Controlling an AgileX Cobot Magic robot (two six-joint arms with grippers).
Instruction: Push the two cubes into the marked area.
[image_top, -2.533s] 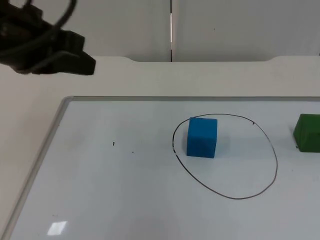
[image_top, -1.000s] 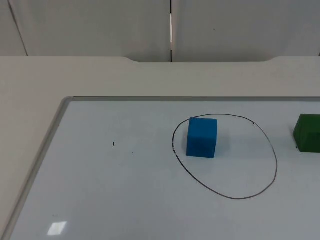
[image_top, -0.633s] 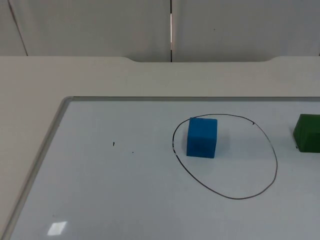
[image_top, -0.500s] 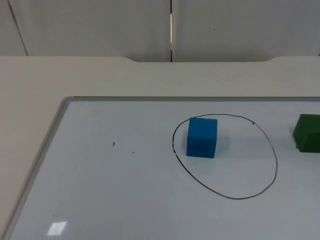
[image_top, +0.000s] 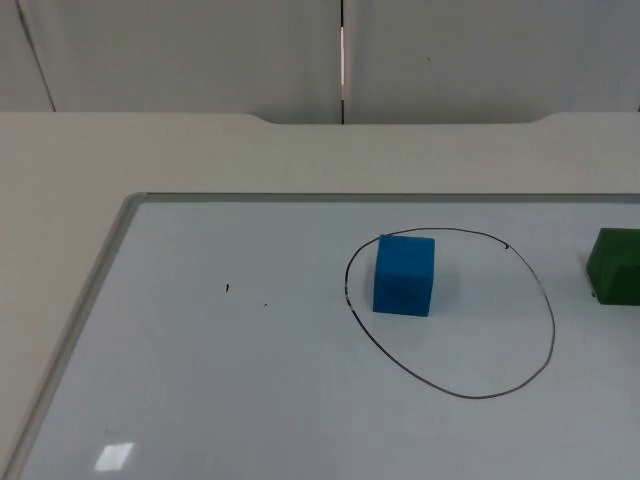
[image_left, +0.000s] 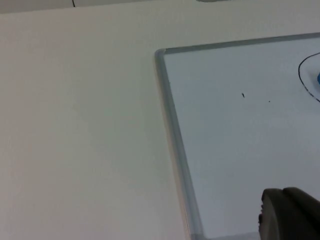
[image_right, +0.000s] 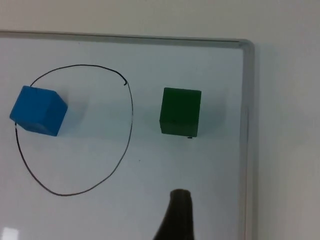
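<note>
A blue cube (image_top: 404, 275) stands inside the black hand-drawn ring (image_top: 470, 396), close against the ring's left side. A green cube (image_top: 615, 265) sits outside the ring, to its right, near the picture's edge. In the right wrist view the green cube (image_right: 180, 111) lies between the ring (image_right: 131, 115) and the whiteboard's edge, with the blue cube (image_right: 38, 110) across the ring. My right gripper (image_right: 177, 217) hovers short of the green cube, apart from it. My left gripper (image_left: 290, 215) waits by the whiteboard's near left corner, well away from both cubes.
The cubes rest on a whiteboard with a raised metal frame (image_top: 110, 255) lying on the cream table. Its right frame edge (image_right: 245, 125) runs to the right of the green cube. The grey partition wall (image_top: 200, 50) closes off the back.
The left arm that hung over the table's upper left 2.5 s ago has drawn back past the picture's edge. Both cubes lie where they were.
</note>
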